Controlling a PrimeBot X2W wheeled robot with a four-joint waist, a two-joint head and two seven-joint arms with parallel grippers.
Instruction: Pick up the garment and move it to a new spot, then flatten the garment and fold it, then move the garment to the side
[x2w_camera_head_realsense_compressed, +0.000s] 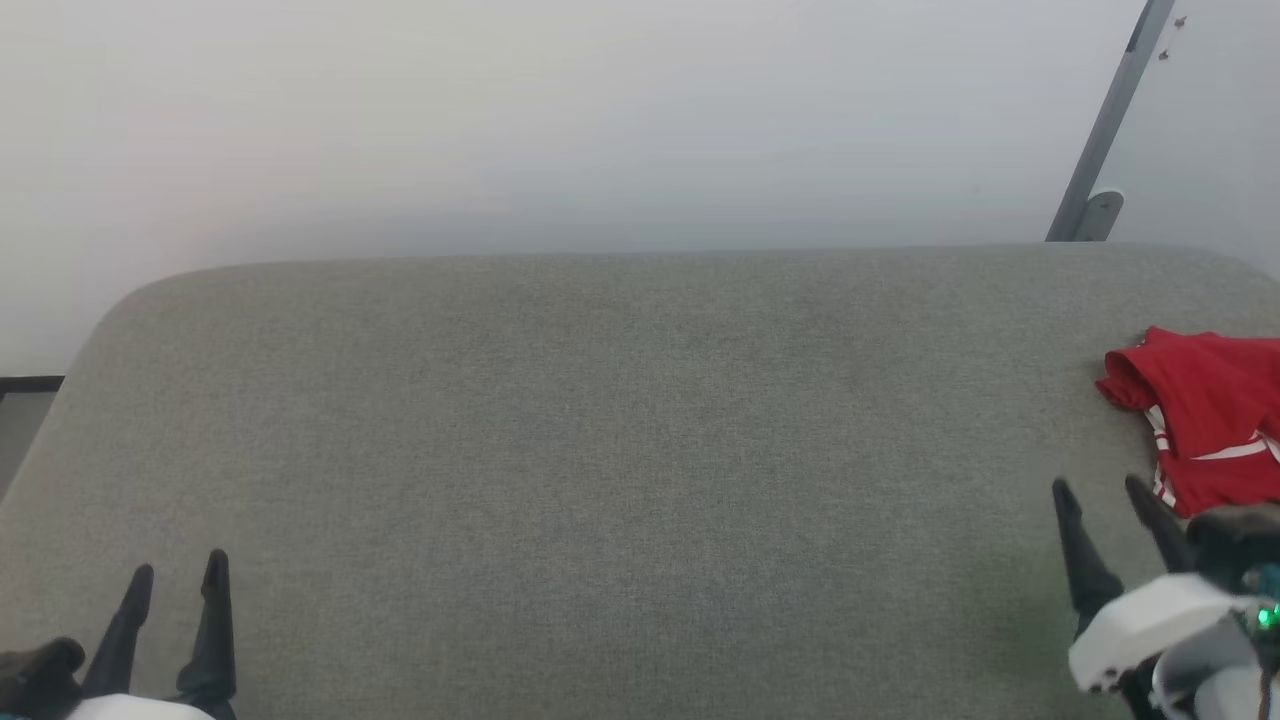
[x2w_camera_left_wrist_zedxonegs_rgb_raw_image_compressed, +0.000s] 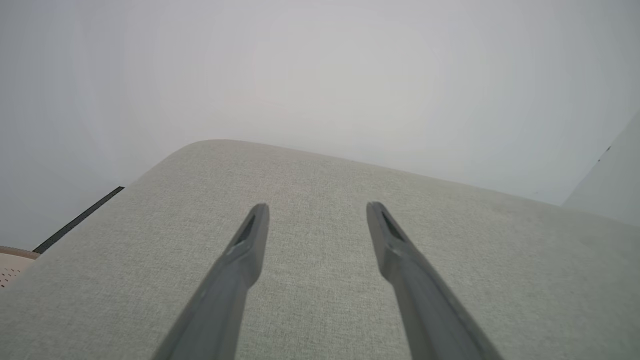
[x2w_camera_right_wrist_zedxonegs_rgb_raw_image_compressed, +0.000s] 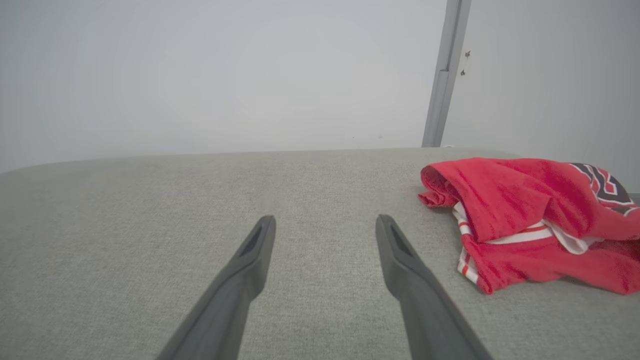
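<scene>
Nearest the viewer, the left gripper (x2w_camera_head_realsense_compressed: 180, 563) hovers at the front left of a grey upholstered surface (x2w_camera_head_realsense_compressed: 600, 450). Its two dark fingers are spread apart and hold nothing. At the front right, the right gripper (x2w_camera_head_realsense_compressed: 1098, 485) is likewise spread and empty, its fingertips just beside the garment but clear of it.

The red jersey (x2w_camera_right_wrist_zedxonegs_rgb_raw_image_compressed: 525, 200) lies on the cushion at the far right edge. It is doubled over on itself in a loose, rumpled heap, with white-and-red striped trim showing along the fold. The middle of the cushion carries no cloth.

Stage of task: the jersey is neither flat nor squarely folded. A heap at the side would suit either a garment waiting to be lifted or one roughly folded and set aside, and the pictures do not decide between these.

Writing: part of the dark numerals (x2w_camera_right_wrist_zedxonegs_rgb_raw_image_compressed: 602, 185), outlined in white, shows on the upper layer, but too little to read. No brand mark is legible.

Beyond stand a pale wall (x2w_camera_head_realsense_compressed: 600, 120) and a slanted grey metal post (x2w_camera_head_realsense_compressed: 1105, 130).
</scene>
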